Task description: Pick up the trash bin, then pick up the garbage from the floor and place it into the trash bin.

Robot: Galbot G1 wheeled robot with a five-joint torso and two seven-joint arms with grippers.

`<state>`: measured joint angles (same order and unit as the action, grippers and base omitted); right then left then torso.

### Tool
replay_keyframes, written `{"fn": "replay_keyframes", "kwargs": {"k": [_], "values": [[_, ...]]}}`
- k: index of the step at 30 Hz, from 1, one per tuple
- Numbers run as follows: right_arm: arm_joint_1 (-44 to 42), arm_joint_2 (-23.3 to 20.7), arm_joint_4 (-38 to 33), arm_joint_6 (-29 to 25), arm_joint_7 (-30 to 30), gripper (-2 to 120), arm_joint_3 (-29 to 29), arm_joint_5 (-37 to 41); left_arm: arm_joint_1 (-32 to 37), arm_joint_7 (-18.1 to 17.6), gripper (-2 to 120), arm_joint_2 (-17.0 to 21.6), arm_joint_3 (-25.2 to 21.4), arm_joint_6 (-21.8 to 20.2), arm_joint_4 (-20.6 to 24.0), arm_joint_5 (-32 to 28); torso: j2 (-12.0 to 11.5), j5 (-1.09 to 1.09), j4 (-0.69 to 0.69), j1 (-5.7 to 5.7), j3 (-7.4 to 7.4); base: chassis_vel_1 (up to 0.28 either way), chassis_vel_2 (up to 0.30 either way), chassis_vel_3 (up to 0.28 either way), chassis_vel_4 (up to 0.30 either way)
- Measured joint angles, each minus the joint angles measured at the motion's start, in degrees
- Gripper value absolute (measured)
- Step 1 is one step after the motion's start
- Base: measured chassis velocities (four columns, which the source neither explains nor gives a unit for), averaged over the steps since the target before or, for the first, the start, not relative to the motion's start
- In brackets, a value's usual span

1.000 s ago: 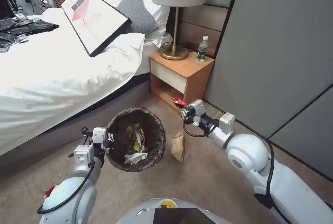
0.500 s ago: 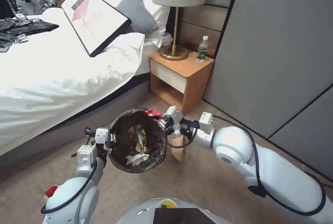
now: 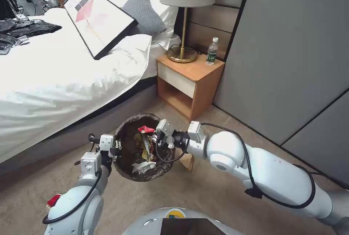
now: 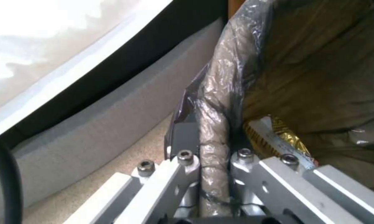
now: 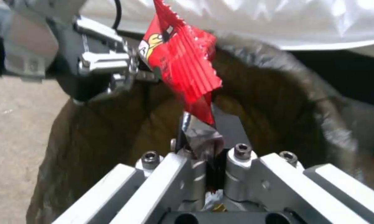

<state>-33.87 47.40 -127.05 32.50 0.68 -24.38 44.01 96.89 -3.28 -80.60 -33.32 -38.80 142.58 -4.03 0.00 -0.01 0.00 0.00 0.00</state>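
Head view: the right gripper point(image 3: 152, 134) pinches a red wrapper point(image 3: 145, 129) directly above the trash bin point(image 3: 165, 164), which the left gripper point(image 3: 115, 147) grips by its left rim. Left wrist: fingers point(image 4: 187, 161) clamped across the bagged rim. Right wrist: wrapper point(image 5: 182, 62) stands up from pinched fingers point(image 5: 241, 155), bin mouth beneath.

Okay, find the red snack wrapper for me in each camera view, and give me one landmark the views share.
Head view: the red wrapper hangs over the trash bin opening, pinched in the right claw.
Left wrist view: the wrapper is not in it; the left claw clamps the bin's bagged rim.
Right wrist view: the wrapper stands up from the right claw, over the bin.
Shared landmark: the bin's bag-lined rim.
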Motion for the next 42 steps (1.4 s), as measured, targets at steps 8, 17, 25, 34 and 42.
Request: {"fn": "replay_keyframes", "kwargs": {"k": [8,17,25,34,42], "values": [[0.4,1.2,0.0,3.4,-4.4,21,-1.4,1.8,0.0,0.0,2,0.0,-0.2,0.0,0.0,0.0,0.0,0.00,0.00,0.00,0.00,0.000,0.000,0.000,0.000],[0.4,1.4,-0.5,4.0,-5.7,53,-2.1,2.2,-0.2,0.0,2,-0.1,0.0,0.0,-0.1,0.0,0.0,0.00,0.00,0.00,0.00,0.000,0.000,0.000,0.000],[0.7,2.0,-0.2,4.0,-6.9,84,-3.1,2.2,-0.3,0.0,2,-0.2,-0.1,0.1,-0.2,0.0,0.0,0.01,0.00,0.00,0.00,0.000,0.000,0.000,0.000],[0.7,2.1,-0.5,3.8,-7.6,100,-2.4,2.6,-0.5,0.0,2,-0.2,-0.1,0.1,-0.3,-0.1,0.0,0.01,0.00,0.00,0.00,0.000,0.000,0.000,0.000],[0.1,1.2,-4.2,2.0,-8.0,100,2.8,4.4,-0.8,0.0,2,-0.3,-0.2,0.1,-0.7,-0.1,0.0,0.01,0.00,0.00,0.00,0.000,0.000,0.000,0.000]]}}
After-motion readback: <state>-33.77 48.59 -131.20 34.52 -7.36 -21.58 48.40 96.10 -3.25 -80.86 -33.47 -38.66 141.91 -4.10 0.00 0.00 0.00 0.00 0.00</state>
